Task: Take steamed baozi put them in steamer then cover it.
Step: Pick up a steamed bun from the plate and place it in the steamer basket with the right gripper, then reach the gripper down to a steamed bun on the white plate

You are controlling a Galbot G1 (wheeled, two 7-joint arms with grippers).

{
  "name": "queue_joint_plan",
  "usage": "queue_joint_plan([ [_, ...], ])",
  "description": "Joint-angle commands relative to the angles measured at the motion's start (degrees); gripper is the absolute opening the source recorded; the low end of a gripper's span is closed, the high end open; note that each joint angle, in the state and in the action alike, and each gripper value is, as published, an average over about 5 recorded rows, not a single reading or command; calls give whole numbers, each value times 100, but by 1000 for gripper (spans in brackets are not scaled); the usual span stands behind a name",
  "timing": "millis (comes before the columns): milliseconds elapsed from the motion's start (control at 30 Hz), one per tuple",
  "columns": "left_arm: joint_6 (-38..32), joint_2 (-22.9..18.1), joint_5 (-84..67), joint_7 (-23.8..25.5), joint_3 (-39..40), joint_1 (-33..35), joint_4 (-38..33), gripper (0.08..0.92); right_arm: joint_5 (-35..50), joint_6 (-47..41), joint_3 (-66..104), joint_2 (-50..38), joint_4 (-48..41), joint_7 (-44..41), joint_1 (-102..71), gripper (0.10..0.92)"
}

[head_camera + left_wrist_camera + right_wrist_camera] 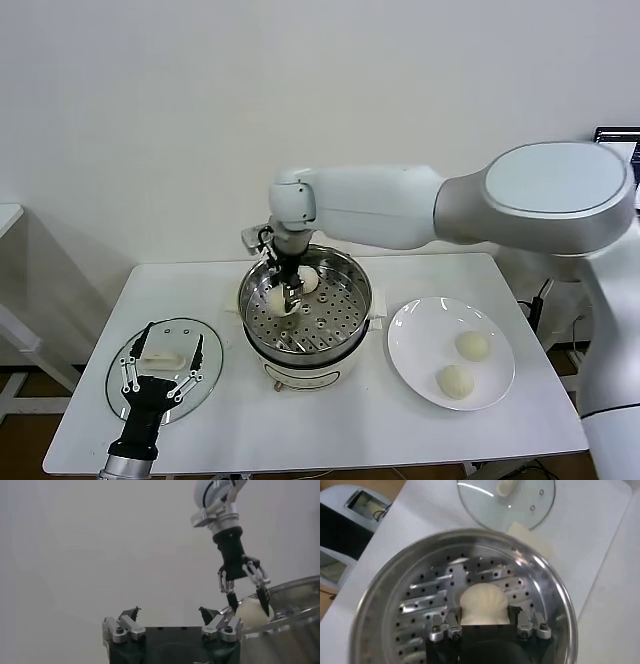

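The steamer (352, 290) stands mid-table. My right gripper (289, 296) reaches down into it, shut on a baozi (277, 299) low over the perforated tray. In the right wrist view the bun (483, 604) sits between the fingers (461, 615) inside the steamer (555, 595). A second baozi (309, 279) lies on the tray behind it. Two more baozi (472, 345) (456, 381) lie on the white plate (420, 335). My left gripper (160, 378) is open and hovers over the cover (118, 372), which lies flat at the front left. The left wrist view shows the open left gripper (169, 614), the right gripper (247, 597) and its bun (252, 614).
The white table (330, 420) ends close in front of the cover and the plate. A grey device (362, 510) stands on the floor beside the table. A monitor (617, 135) shows at the far right edge.
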Motion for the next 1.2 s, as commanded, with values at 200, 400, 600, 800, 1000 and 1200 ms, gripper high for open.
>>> queue_joint_plan([
  [200, -12, 25, -5, -7, -58, 7, 2, 823, -188, -28, 21, 250, -355, 216, -488, 696],
  [400, -12, 30, -18, -10, -62, 1, 10, 823, -212, -38, 162, -15, -62, 201, -316, 813],
  [600, 15, 28, -16, -15, -16, -36, -7, 823, -469, -45, 559, -1103, 969, -75, 213, 822],
  [800, 59, 35, -10, -12, 41, -89, -28, 823, -835, 148, 744, -2723, 1815, -654, 754, 823],
  [1000, 63, 32, 18, -8, 69, -78, -29, 823, -1393, 502, 661, -4270, 2163, -1228, 837, 823],
  [1200, 71, -2, 74, -8, 77, -36, -39, 823, -2032, 806, 613, -5347, 2261, -1459, 257, 823],
])
